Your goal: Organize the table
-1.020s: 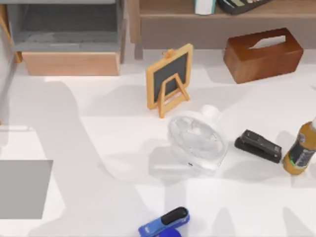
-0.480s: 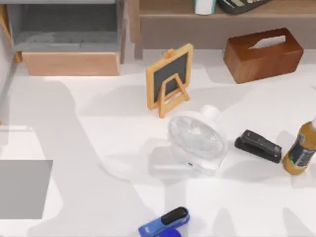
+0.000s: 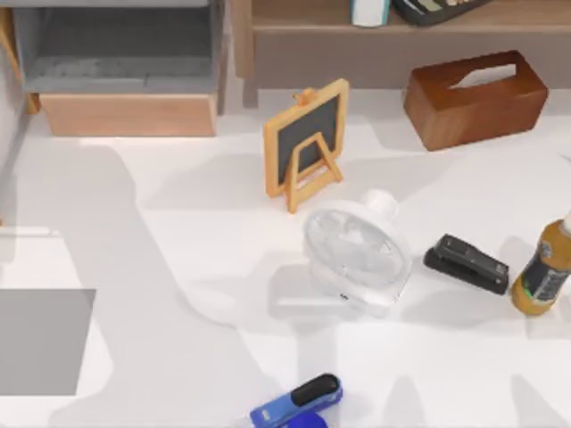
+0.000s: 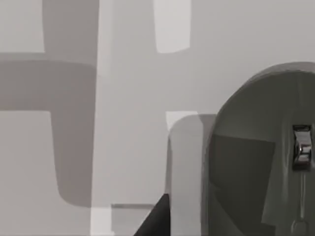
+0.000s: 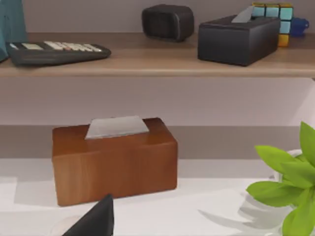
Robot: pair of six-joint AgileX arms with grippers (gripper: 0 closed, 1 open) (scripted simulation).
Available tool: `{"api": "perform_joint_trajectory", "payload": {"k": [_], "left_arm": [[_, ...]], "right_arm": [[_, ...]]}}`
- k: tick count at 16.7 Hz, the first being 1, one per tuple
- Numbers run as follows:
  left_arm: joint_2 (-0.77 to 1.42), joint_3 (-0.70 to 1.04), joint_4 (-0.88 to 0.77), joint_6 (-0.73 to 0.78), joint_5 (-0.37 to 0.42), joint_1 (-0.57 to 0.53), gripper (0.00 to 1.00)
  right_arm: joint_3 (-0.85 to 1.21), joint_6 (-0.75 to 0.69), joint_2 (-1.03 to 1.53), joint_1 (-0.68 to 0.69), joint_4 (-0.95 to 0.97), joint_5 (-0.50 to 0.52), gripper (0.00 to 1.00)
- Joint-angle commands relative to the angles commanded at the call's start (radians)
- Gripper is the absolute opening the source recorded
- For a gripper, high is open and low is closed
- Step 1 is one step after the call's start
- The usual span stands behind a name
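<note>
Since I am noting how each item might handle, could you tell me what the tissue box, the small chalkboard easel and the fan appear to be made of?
The tissue box looks like reddish-brown wood with a smooth, slightly glossy finish. The chalkboard easel seems to be pale unfinished wood framing a matte dark slate panel. The fan appears to be white plastic, judging by its moulded grille. All sit on the table.

White table (image 3: 178, 232), brown tissue box (image 3: 475, 98), blue stapler (image 3: 297, 403), grey mat (image 3: 43, 341).
</note>
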Motion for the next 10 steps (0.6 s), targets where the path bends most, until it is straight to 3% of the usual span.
{"api": "perform_joint_trajectory", "payload": {"k": [6,10], "left_arm": [[0.000,0.000,0.000,0.000,0.000,0.000,0.02],[0.000,0.000,0.000,0.000,0.000,0.000,0.00]], "right_arm": [[0.000,0.000,0.000,0.000,0.000,0.000,1.00],[0.000,0.000,0.000,0.000,0.000,0.000,1.00]]}}
